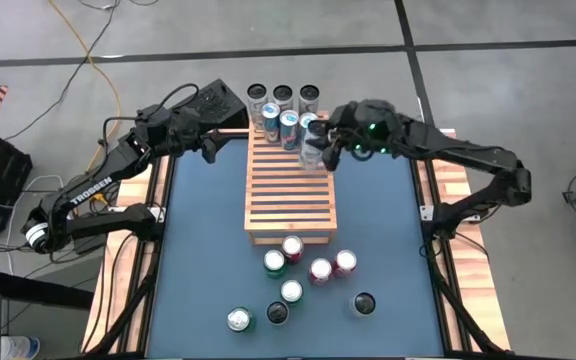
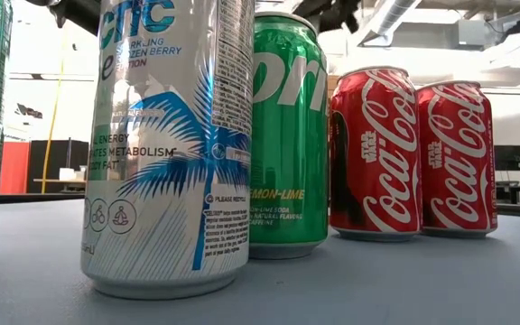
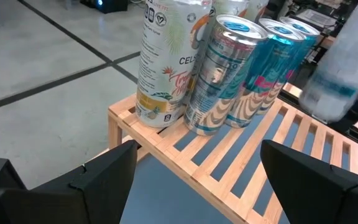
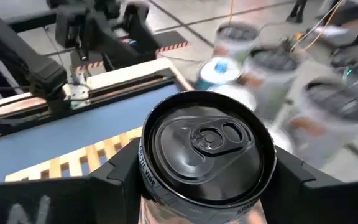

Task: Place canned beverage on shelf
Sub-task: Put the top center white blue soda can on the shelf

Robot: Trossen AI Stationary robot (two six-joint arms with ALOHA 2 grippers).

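Note:
The light-brown slatted shelf [image 1: 290, 195] stands on the blue table top. Several cans [image 1: 283, 108] stand upright in rows at its far end and also show in the left wrist view [image 3: 222, 74]. My right gripper [image 1: 320, 150] is shut on a black-topped can [image 4: 207, 149] over the shelf's far right part, just in front of those rows. The held can shows blurred in the left wrist view [image 3: 337, 68]. My left gripper [image 1: 211, 147] is open and empty beside the shelf's far left corner [image 3: 120, 115]. My right gripper pinches the can between its two fingers [image 4: 120, 171], on opposite sides of the can's wall [image 4: 151, 186] just below the top rim. The fingers slant down from the table's right side. The can is upright; whether its base rests on the slats I cannot tell.
Several loose cans stand on the blue table top near the shelf's front edge [image 1: 293, 248]. Among them are a white can [image 2: 165, 144], a green one [image 2: 287, 135] and two red ones [image 2: 413, 153]. Wooden table rails [image 1: 153, 250] run along both sides.

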